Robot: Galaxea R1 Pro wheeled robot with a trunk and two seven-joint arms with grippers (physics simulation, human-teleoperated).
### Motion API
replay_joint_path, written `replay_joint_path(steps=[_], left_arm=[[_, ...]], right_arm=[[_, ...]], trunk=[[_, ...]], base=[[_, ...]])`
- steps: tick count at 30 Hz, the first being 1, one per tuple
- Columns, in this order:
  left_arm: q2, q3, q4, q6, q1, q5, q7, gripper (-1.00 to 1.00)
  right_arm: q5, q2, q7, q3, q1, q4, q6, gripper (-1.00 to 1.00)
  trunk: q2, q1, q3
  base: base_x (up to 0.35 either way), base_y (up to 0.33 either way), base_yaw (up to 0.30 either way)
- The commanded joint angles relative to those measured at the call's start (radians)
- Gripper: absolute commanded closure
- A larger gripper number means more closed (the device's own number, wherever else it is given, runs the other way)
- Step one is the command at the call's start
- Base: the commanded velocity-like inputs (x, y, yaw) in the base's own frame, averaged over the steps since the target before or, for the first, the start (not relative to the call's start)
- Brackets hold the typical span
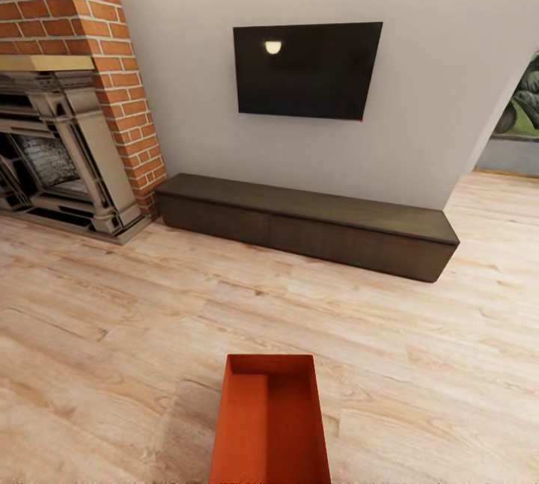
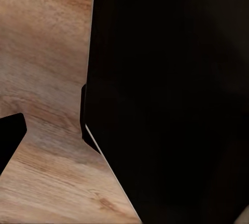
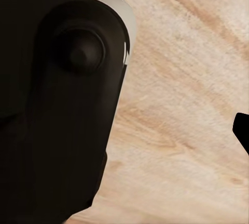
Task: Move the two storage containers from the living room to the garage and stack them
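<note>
One orange-red storage container (image 1: 269,424) lies open-topped on the light wood floor (image 1: 112,319) of the living room, at the bottom centre of the head view. Its near end is cut off by the picture's lower edge. In the left wrist view a black fingertip (image 2: 10,138) juts over wood planks beside a large dark part of the robot (image 2: 166,99). In the right wrist view another black fingertip (image 3: 243,130) shows at the edge, over wood planks, with a dark rounded robot part (image 3: 52,104) beside it. Nothing is seen held.
A long dark low bench (image 1: 307,222) runs along the white wall under a black TV (image 1: 305,70). A red-brick fireplace (image 1: 60,147) stands at the left. An opening with greenery (image 1: 516,125) is at the far right. Wood floor stretches between the container and the bench.
</note>
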Motion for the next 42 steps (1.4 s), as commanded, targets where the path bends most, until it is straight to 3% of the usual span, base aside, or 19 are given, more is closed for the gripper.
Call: replay_joint_path(steps=[1,42], left_arm=[[0.0,0.0,0.0,-0.002,0.0,0.007,0.0,-1.0],[0.0,-0.001,-0.001,-0.002,0.0,0.007,0.0,-1.0]], right_arm=[[-0.007,0.0,-0.001,0.008,-0.001,0.003,-0.006,-1.0],[-0.007,0.0,-0.001,0.008,-0.001,0.003,-0.006,-1.0]], trunk=[[0.0,0.0,-0.002],[0.0,0.0,-0.068]], base=[[0.0,0.0,0.0],[0.0,0.0,0.0]])
